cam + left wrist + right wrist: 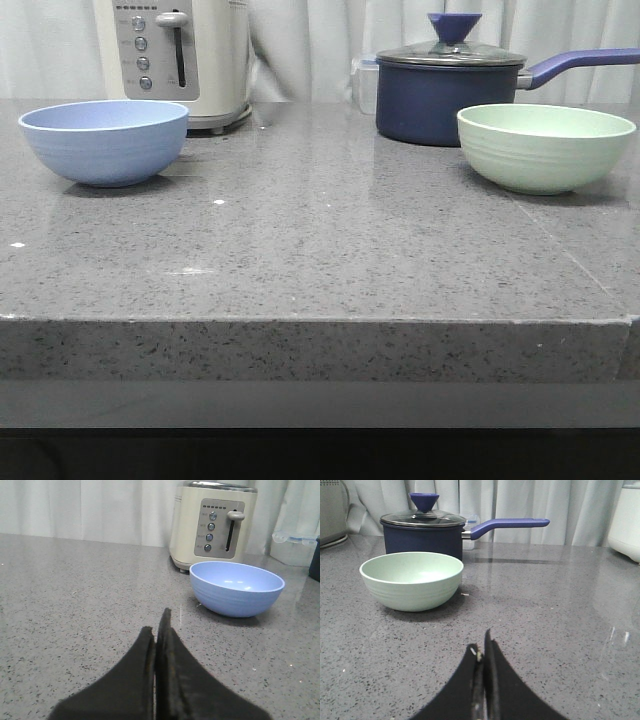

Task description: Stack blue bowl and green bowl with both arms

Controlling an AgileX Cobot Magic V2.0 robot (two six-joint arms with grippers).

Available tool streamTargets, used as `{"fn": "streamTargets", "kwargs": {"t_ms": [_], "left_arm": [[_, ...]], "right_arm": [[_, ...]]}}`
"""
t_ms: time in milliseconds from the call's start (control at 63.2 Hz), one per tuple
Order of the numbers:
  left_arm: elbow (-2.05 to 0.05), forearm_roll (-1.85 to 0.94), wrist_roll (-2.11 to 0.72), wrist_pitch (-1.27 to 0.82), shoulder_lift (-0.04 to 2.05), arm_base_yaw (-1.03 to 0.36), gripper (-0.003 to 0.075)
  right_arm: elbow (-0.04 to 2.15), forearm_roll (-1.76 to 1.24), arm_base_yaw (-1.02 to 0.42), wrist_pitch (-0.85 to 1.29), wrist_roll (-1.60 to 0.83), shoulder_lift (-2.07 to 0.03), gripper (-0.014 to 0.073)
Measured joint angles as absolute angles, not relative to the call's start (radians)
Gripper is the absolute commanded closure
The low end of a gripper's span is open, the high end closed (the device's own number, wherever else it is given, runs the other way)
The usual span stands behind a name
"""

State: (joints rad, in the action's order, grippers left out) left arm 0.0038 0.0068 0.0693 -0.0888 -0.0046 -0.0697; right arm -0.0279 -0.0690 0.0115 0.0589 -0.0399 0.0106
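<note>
Grey speckled stone formed the counter (320, 250), backed by pale curtains (310, 45). Neither arm was seen in the front view; each was shown only by its own wrist camera. The left gripper (157, 630) was held low over bare counter with its two black fingers pressed together, nothing between them. The right gripper (482, 647) was likewise held low, its fingers closed tip to tip and empty. Two bowls were counted. One blue bowl (104, 141) stood upright at the left of the counter, just in front of a cream toaster (180, 58); one green bowl (546, 147) stood upright at the right, just in front of a navy saucepan (445, 95) with a glass lid and a handle pointing right. The bowls were well apart, with a broad bare stretch of counter between them. One toaster and one saucepan were counted, and a clear plastic box (364, 85) was partly seen behind the pan. The blue bowl (236, 588) lay ahead of the left gripper, apart from it; the green bowl (411, 580) lay ahead of the right gripper, also apart. The counter's front edge was seen running straight across the front view, and open surface was left between it and both bowls.
</note>
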Motion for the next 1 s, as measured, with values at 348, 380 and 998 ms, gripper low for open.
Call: {"fn": "streamTargets", "kwargs": {"t_ms": [348, 380, 998], "left_arm": [[0.004, 0.007, 0.069, -0.089, -0.005, -0.07, 0.074], [0.004, 0.007, 0.069, -0.089, -0.005, -0.07, 0.074], [-0.007, -0.008, 0.069, -0.055, -0.005, -0.07, 0.074]], "right_arm": [[-0.028, -0.069, 0.012, 0.059, -0.04, 0.011, 0.0657], [-0.028, -0.069, 0.012, 0.059, -0.04, 0.011, 0.0657], [-0.02, -0.069, 0.012, 0.044, -0.04, 0.011, 0.0657]]}}
